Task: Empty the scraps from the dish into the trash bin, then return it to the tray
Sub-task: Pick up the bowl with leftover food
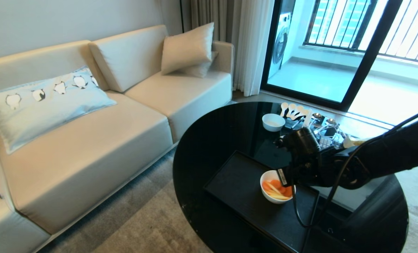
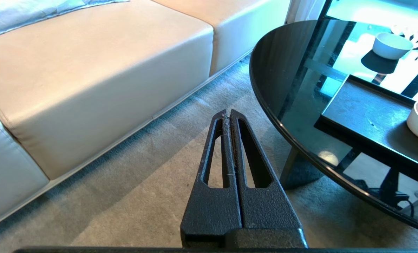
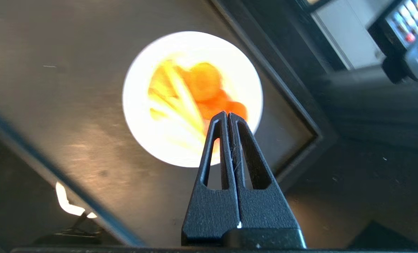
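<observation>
Dish (image 1: pixel 273 191) sits on the tray (image 1: pixel 237 182), toward the tray's 3 o'clock side in the head view, and holds the scraps (image 1: pixel 277 189): round orange carrot slices and pale yellow strips. The tray lies on the glossy black round worktop (image 1: pixel 209 140), its near corner reaching the bottom of the head view. The right tool (image 3: pixel 227 114) hangs above the dish with its fingers pressed together, gripping nothing; in the right wrist view its tips point over the carrot slices, and whether they touch the food cannot be told. The right arm comes in from 3 o'clock in the head view, hiding part of the dish's rim. A smaller white bowl (image 1: pixel 273 122) stands at 12 o'clock from the dish, well apart, off the tray. The left tool (image 2: pixel 228 114) is parked over the carpet (image 2: pixel 131 196) beside the sofa (image 2: pixel 89 77), fingers closed and empty. The trash bin is out of view.
</observation>
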`<state>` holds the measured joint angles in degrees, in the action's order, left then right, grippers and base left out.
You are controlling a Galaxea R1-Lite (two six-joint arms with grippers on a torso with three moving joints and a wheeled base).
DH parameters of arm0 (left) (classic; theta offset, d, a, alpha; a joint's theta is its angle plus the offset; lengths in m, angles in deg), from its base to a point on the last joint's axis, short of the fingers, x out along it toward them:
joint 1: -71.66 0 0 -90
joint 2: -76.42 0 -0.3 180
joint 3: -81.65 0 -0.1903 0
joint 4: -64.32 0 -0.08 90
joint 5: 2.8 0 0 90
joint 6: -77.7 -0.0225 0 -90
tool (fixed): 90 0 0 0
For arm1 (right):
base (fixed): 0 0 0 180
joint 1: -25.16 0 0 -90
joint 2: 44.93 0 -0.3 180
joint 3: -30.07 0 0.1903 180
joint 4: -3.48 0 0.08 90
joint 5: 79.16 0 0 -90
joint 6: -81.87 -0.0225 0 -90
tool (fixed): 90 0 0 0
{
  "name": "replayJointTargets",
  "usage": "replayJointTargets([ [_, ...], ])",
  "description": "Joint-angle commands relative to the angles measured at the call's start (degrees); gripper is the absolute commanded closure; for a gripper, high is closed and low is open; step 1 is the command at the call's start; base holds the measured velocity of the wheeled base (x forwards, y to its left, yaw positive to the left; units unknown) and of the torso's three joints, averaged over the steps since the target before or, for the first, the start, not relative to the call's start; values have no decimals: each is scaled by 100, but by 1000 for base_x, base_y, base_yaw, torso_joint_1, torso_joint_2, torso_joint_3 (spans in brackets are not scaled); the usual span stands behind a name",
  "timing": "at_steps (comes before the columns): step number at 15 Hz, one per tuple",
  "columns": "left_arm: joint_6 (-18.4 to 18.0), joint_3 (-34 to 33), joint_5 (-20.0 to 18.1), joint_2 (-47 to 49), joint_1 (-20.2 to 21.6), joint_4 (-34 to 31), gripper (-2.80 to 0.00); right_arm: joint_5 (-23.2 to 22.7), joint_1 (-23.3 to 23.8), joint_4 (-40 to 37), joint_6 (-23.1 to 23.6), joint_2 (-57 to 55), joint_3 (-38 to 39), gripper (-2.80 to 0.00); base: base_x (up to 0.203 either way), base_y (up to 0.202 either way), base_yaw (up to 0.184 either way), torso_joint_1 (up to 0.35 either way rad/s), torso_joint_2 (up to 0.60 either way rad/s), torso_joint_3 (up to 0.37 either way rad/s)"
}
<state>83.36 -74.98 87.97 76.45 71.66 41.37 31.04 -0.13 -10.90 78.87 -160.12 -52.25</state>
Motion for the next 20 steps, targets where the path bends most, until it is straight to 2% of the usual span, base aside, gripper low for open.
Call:
replayJointTargets([
  [1,5,0,2,-2,0,2,0,4,166,-58,17,-172,-2,0,0,0,0,0,0,0],
  [2,5,0,2,-2,0,2,0,-4,197,-62,6,-262,-2,0,0,0,0,0,0,0],
  [3,5,0,2,-2,0,2,0,-7,221,-63,2,-337,-10,-280,0,0,0,0,0,0],
  [20,5,0,2,-2,0,2,0,-19,746,-39,-31,-1547,-931,-280,0,0,0,0,0,0],
])
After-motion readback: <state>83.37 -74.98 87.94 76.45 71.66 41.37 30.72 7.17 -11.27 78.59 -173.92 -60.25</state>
